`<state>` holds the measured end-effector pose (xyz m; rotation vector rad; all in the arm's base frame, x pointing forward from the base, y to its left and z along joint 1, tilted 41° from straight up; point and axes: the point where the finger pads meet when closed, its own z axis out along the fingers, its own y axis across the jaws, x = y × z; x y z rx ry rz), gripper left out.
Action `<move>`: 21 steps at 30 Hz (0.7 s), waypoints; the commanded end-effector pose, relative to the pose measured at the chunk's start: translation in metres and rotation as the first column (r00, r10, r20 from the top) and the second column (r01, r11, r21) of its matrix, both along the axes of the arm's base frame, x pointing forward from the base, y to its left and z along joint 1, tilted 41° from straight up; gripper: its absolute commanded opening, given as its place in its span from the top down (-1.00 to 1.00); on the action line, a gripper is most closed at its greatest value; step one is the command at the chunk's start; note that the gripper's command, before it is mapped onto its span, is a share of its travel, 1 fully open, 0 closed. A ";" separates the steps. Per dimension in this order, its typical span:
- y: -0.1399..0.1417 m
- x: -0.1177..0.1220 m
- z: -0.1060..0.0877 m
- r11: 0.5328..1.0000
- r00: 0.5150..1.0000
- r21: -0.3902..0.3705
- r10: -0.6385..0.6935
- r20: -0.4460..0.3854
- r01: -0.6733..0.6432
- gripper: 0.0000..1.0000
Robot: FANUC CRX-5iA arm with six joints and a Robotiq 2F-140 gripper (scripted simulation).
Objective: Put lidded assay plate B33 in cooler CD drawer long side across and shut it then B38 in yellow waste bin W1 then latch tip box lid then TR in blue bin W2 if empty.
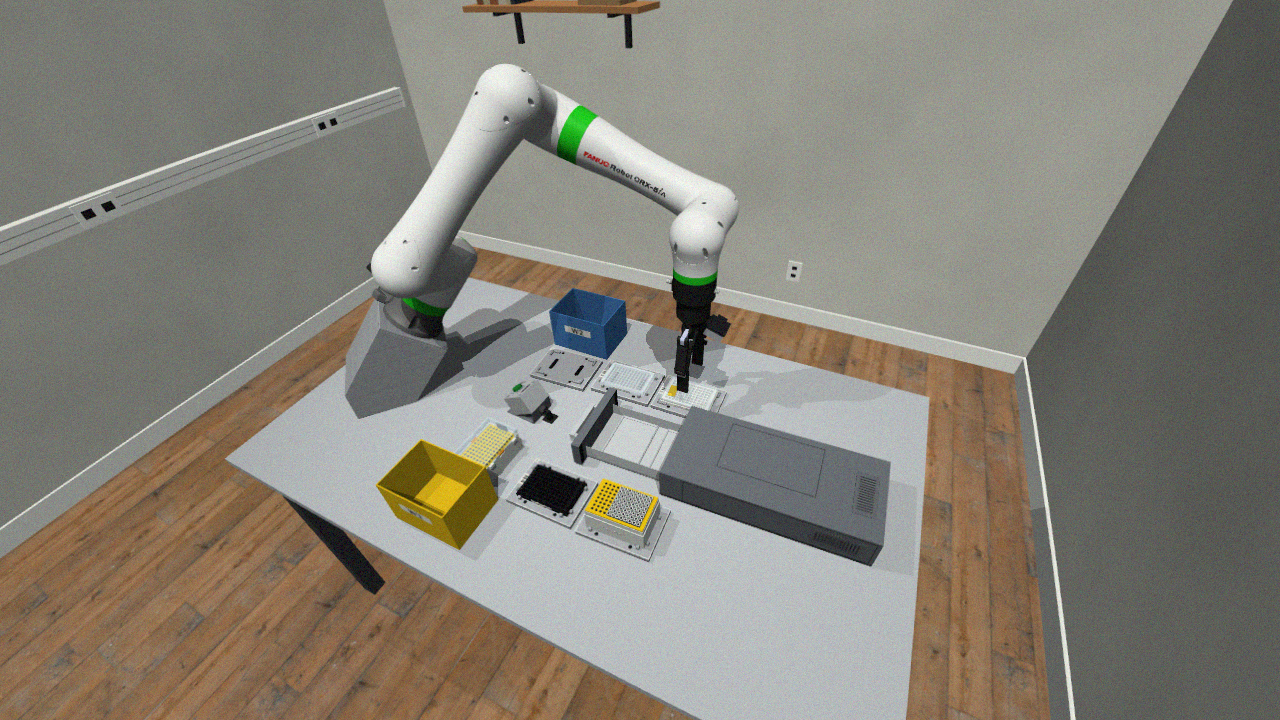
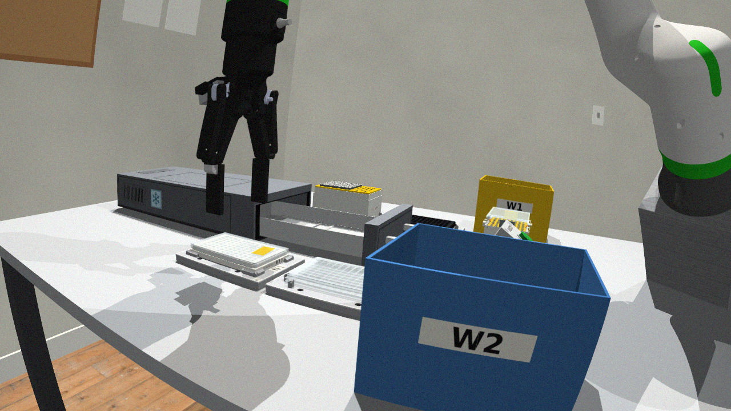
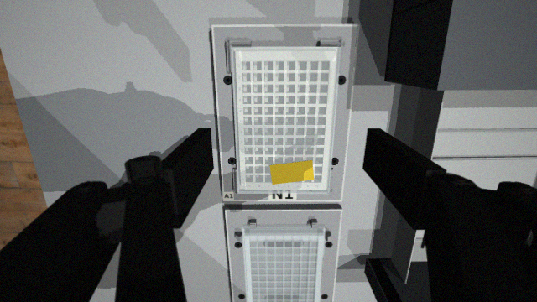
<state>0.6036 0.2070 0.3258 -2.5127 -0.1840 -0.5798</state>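
The white assay plate (image 3: 285, 119) with a yellow tag sits in nest N1, next to the cooler CD (image 1: 774, 483); it also shows in the top view (image 1: 691, 394) and the exterior view (image 2: 239, 250). It looks covered by a clear lid. My gripper (image 3: 288, 148) is open and empty. It hangs straight above the plate, one finger on each long side, clear of it (image 2: 236, 199). CD's drawer (image 1: 631, 438) stands pulled out and empty. The black plate (image 1: 550, 489) lies in its nest by the yellow bin W1 (image 1: 436, 490). The tip box (image 1: 490, 445) and tip rack TR (image 1: 622, 512) stand at the front.
A clear plate or lid (image 3: 283, 264) lies in the nest beside N1. An empty nest (image 1: 568, 367) and the blue bin W2 (image 1: 588, 322) are further left. The DONE key's box (image 1: 528, 398) stands mid-bench. The cooler's body is close on one side of my fingers.
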 end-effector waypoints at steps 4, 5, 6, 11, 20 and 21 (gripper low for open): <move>-0.004 -0.002 0.006 1.000 1.000 0.000 -0.001 0.002 0.001 -0.40; -0.005 -0.003 0.007 1.000 1.000 0.000 -0.001 0.002 0.001 -0.40; -0.006 -0.003 0.008 1.000 1.000 0.000 -0.001 0.002 0.001 -0.40; -0.008 -0.005 0.011 1.000 1.000 0.000 -0.001 0.002 0.001 -0.40; -0.014 -0.009 0.020 1.000 1.000 0.000 -0.001 0.002 0.001 -0.40; -0.015 -0.010 0.021 1.000 1.000 0.000 -0.001 0.002 0.001 -0.40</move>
